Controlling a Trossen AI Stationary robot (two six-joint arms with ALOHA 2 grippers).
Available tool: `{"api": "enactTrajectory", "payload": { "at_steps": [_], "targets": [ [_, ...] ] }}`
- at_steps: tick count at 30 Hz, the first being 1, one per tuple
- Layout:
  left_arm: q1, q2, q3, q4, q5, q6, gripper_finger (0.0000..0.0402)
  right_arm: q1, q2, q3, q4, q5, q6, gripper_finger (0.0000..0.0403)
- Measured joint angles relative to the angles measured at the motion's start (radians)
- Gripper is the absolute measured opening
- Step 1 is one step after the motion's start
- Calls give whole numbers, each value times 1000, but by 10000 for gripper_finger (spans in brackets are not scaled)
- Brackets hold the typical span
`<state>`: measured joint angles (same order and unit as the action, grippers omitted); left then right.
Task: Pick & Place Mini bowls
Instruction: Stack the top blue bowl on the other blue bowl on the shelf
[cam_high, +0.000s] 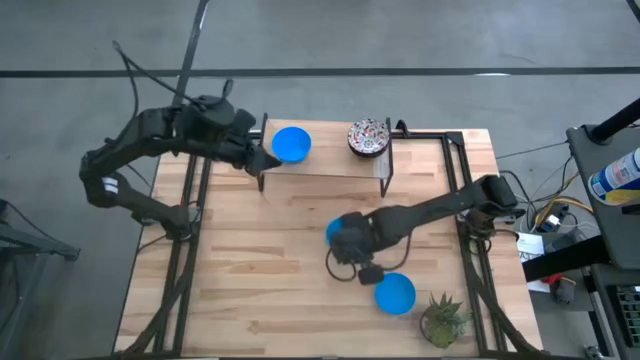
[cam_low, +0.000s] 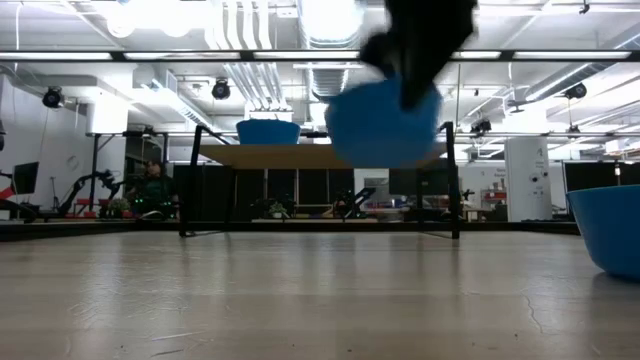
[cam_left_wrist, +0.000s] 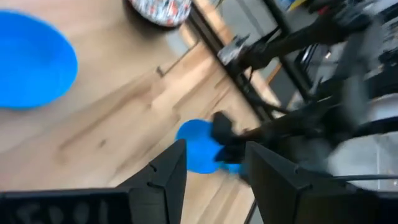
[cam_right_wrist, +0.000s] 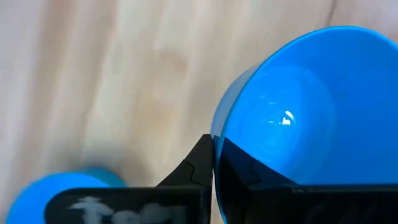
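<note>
A blue mini bowl (cam_high: 291, 143) and a floral mini bowl (cam_high: 368, 137) stand on their bases on a raised wooden shelf (cam_high: 325, 165) at the table's far side. My left gripper (cam_high: 264, 159) hovers open just left of that blue bowl (cam_left_wrist: 34, 59) and touches nothing. My right gripper (cam_high: 350, 240) is over the table's middle, shut on a second blue bowl (cam_low: 382, 122) held in the air. A third blue bowl (cam_high: 395, 293) sits on the table near the right front. The other floral bowls are out of view. My right gripper pinches the blue bowl's rim (cam_right_wrist: 219, 138), one finger inside the hollow (cam_right_wrist: 249, 171) and one outside (cam_right_wrist: 196, 165). The fingers come from above. The bowl is lifted clear of the table, below the gripper and tilted (cam_low: 382, 122).
A small potted green plant (cam_high: 443, 318) stands at the table's near right corner, beside the third blue bowl (cam_low: 607, 225). The shelf's black legs (cam_low: 186, 185) stand on the far half of the table. Bare wood spreads over the table's left and near parts (cam_high: 250, 280).
</note>
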<state>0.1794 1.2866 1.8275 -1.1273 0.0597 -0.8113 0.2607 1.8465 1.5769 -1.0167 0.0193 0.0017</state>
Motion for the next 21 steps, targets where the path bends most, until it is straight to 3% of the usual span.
{"api": "enactTrajectory", "payload": {
  "at_steps": [8, 21],
  "targets": [
    [-42, 77, 0, -100, 102, -44, 156, 68, 2, 193, -25, 59, 68, 9],
    [-140, 277, 0, -104, 145, -73, 156, 86, 4, 257, -18, 49, 193, 8]
  ]
}}
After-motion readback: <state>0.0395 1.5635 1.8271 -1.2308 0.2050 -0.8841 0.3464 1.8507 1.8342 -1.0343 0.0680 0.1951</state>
